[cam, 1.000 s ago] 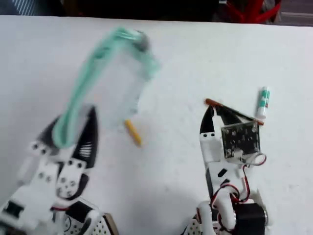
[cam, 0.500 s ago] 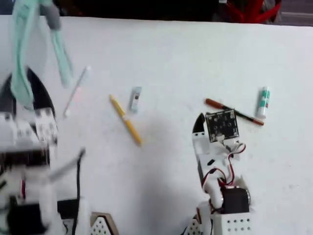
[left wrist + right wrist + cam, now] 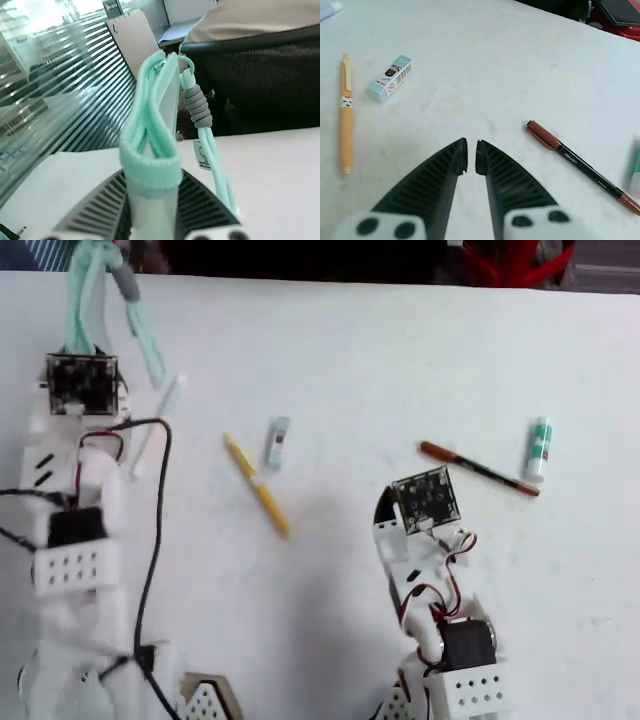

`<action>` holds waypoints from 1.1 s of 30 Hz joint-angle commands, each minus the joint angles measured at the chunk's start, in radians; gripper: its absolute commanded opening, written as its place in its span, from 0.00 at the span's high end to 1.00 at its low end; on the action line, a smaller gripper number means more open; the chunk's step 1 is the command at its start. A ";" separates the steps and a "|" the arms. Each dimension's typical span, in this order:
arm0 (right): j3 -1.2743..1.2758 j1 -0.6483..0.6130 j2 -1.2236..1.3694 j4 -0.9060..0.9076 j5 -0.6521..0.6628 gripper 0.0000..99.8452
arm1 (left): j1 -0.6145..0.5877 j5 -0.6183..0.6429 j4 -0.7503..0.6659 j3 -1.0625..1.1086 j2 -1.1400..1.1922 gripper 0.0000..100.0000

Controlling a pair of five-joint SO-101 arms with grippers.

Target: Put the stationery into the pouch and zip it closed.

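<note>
Eraser (image 3: 277, 442) lies just right of pencil (image 3: 257, 486)

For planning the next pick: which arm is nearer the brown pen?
Right. The right arm sits beside the brown pen; the left arm holds the pouch across the table.

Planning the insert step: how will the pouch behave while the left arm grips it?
Probably floppy: the pouch folds into a loop beyond the left end effector. Likely light for its size, since one pinch holds it up. Its zip cord dangles loose, so it may swing when moved.
</note>
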 commanded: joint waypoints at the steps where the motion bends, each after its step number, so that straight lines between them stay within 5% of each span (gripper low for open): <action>1: -0.006 -0.005 -0.007 -0.018 -0.008 0.96 | -0.013 0.020 -0.226 0.060 0.113 0.98; 5: -0.006 -0.004 -0.007 -0.018 -0.008 0.96 | -0.004 0.104 -0.422 0.130 0.220 0.98; 8: -0.006 -0.005 -0.007 -0.018 -0.008 0.96 | 0.036 0.135 -0.414 0.170 0.226 0.98; 18: -0.006 -0.008 -0.007 -0.021 -0.002 0.96 | 0.344 0.137 -0.049 0.207 0.067 0.98; 27: -0.006 -0.001 -0.007 -0.038 0.000 0.96 | 0.587 0.264 0.310 0.207 -0.269 0.98; 33: -0.006 -0.001 -0.007 -0.033 0.000 0.96 | 0.634 0.292 0.373 0.199 -0.507 0.98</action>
